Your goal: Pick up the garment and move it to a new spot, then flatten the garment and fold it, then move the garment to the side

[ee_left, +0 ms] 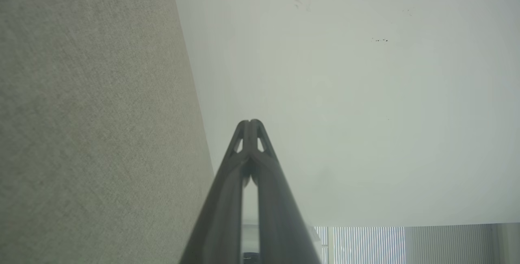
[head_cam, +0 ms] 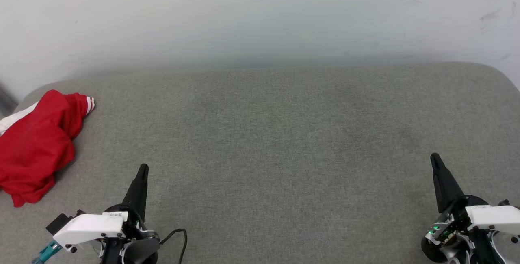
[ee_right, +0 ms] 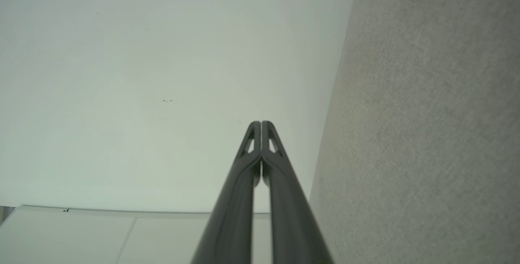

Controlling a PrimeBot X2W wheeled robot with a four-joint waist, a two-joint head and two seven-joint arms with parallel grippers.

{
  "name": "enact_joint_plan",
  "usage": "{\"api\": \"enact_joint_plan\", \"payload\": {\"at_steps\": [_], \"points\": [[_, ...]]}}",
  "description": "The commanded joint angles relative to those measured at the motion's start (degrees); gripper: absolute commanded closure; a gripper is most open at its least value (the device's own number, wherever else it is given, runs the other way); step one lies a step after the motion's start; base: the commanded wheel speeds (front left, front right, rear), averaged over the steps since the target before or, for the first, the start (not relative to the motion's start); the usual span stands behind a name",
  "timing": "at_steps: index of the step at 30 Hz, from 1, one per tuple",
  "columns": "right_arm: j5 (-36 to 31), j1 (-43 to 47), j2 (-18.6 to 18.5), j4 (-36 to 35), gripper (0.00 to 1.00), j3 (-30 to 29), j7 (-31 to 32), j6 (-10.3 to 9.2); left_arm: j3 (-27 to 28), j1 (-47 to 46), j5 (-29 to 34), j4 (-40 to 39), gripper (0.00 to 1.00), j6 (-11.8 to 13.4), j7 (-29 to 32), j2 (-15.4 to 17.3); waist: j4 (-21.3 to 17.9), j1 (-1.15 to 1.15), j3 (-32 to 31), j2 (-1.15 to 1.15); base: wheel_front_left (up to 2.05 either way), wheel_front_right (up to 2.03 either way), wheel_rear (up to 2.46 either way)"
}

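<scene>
Nearest, left tool [head_cam: 143, 169] and right tool [head_cam: 434, 158], fingers together, empty; crumpled garment [head_cam: 34, 150] far left on grey cushion [head_cam: 284, 134].

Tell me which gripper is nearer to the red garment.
The left gripper: the garment lies close on its left, while the right gripper sits far to the other side.

The grey fabric surface [head_cam: 284, 142] lies open across its middle and right side, from near edge to far edge, giving a gripper wide room to pass. The garment [head_cam: 34, 146], bunched in a heap, takes up the left edge toward the far left corner. A bare strip separates it from the left gripper [head_cam: 143, 167], closed, at the near edge. Behind the far edge a white wall [head_cam: 260, 12] blocks reach.
</scene>
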Motion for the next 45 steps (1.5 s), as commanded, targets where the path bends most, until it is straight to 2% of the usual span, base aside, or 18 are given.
{"api": "enact_joint_plan", "payload": {"at_steps": [1, 40, 41, 45], "points": [[-0.3, -0.5, 0.2, 0.0, 1.00, 0.0, 0.0, -0.02, 0.1, -0.3, 0.1, 0.0, 1.00, -0.2, 0.1, -0.1, 0.0, 0.00, 0.0, 0.00, 0.00, 0.00, 0.00], [-0.3, -0.5, 0.2, 0.0, 1.00, 0.0, 0.0, -0.02, 0.1, -0.3, 0.1, 0.0, 1.00, -0.2, 0.1, -0.1, 0.0, 0.00, 0.0, 0.00, 0.00, 0.00, 0.00], [0.0, 0.0, 0.0, 0.0, 0.00, 0.0, 0.0, 0.00, 0.0, 0.0, 0.0, 0.0, 0.00, 0.0, 0.0, 0.0, 0.0, 0.00, 0.0, 0.00, 0.00, 0.00, 0.00], [-0.1, 1.6, 0.1, 1.6, 0.00, 0.2, -0.2, -0.01, -0.3, 1.5, 0.1, 1.7, 0.00, 0.1, -0.3, -0.2, 0.0, 0.00, 0.0, 0.00, 0.00, 0.00, 0.00]]}}
